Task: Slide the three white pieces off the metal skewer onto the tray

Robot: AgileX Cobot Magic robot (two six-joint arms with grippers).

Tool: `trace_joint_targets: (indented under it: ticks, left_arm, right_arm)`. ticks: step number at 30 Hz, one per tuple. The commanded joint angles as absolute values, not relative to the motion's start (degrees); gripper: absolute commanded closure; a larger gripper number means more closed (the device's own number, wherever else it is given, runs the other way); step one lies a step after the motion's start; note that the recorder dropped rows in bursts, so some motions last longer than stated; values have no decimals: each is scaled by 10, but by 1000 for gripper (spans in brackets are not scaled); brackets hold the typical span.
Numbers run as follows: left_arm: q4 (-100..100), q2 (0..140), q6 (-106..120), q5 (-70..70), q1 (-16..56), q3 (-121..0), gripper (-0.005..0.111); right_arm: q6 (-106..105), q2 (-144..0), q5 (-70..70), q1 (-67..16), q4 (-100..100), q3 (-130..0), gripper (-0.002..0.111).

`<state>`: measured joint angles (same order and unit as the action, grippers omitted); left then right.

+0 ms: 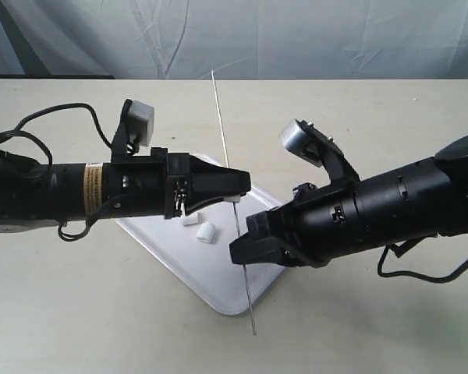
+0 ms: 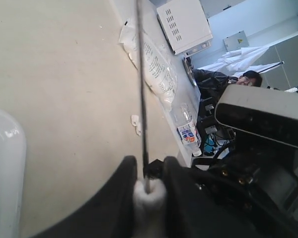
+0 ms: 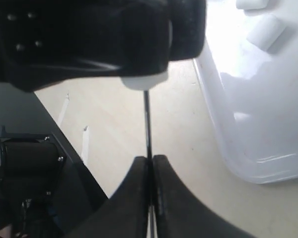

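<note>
The left gripper (image 2: 148,173) squeezes its black fingers on one soft, round white piece (image 2: 149,198). The thin, shiny metal skewer (image 2: 141,99) pokes straight through that piece, right between the fingers. The right gripper (image 3: 150,166) presses its smooth black fingers tight on the skewer, a little way from the piece. A second white piece (image 1: 189,220) and a third white piece (image 1: 208,232) lie near the left fingers on the flat, smooth white tray (image 1: 218,280).

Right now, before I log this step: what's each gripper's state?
Left gripper: closed on a small white cylindrical piece threaded on the thin silver metal skewer.
Right gripper: closed on that skewer.
</note>
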<state>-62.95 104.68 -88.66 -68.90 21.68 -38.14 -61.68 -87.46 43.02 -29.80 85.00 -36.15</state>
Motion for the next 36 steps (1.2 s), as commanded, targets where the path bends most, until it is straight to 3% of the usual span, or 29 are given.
trace_joint_targets:
  ticks: [1, 20, 25, 31, 36]
  left_arm:
    - [-604, 1040, -887, -700, 184, -383, 89]
    - [-631, 1040, -888, -700, 29, -383, 89]
    - [-710, 1040, -859, -572, 59, -383, 88]
    - [-703, 1040, -784, -441, 131, -383, 65]
    - [-628, 1040, -728, -395, 157, -383, 57]
  right_arm:
    - [-614, -877, 453, -297, 798, -339, 109]
    - [-612, -877, 482, -297, 750, -254, 109]
    - [-594, -877, 458, -297, 730, -296, 109]
    - [-436, -877, 438, -297, 527, -414, 109]
    - [-290, -900, 444, -297, 354, -497, 109]
